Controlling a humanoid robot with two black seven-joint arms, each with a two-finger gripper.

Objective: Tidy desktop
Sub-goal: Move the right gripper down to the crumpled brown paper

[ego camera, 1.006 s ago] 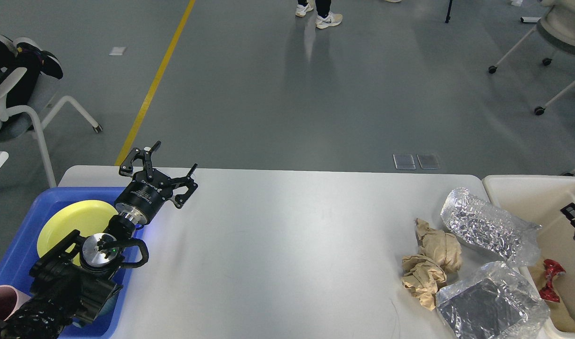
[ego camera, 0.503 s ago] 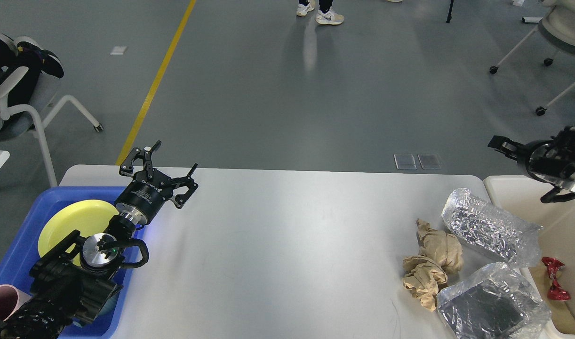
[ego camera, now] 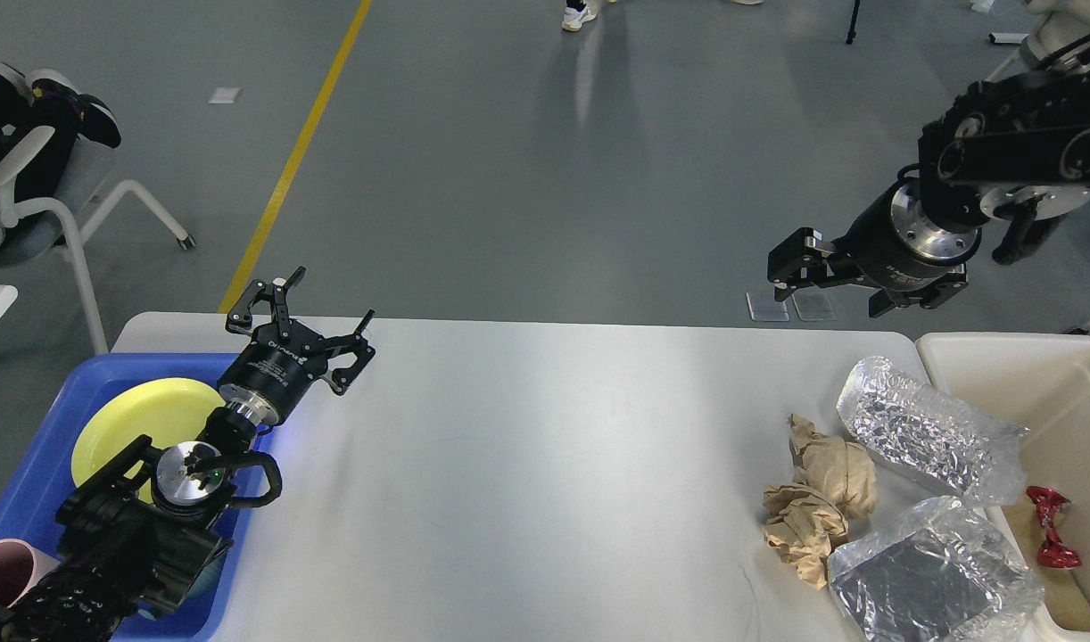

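Since a second ago: right gripper (ego camera: 790,267) up out of the beige bin (ego camera: 1080,401), now high beyond the desktop's far right corner, arm reaching in from the upper right. Fingers seen side-on and dark; opening impossible to tell, nothing visibly held. Left gripper (ego camera: 300,325) unmoved over the far left edge beside the blue tray (ego camera: 41,481), fingers spread wide, holding nothing.

Likely meaning: one drop into the bin just finished, red wrapper (ego camera: 1049,526) lying inside, right arm free to go for the next scrap.

Desktop (ego camera: 527,473): broad, white, smooth, faintly glossy, filling the lower frame between tray and bin. Still on its right side, close together: two crumpled brown paper balls (ego camera: 821,495), soft and creased, touching each other; a long crinkled foil bag (ego camera: 924,432) lying partly over the bin's rim; a second silvery bag (ego camera: 933,571), squarer with a dark flat panel, at the near right edge. Foil probably slippery and springy under a pinch; paper easier to grip.

In the tray: round yellow plate (ego camera: 139,415), smooth, and a pink cup (ego camera: 1,571) at the lower left corner.
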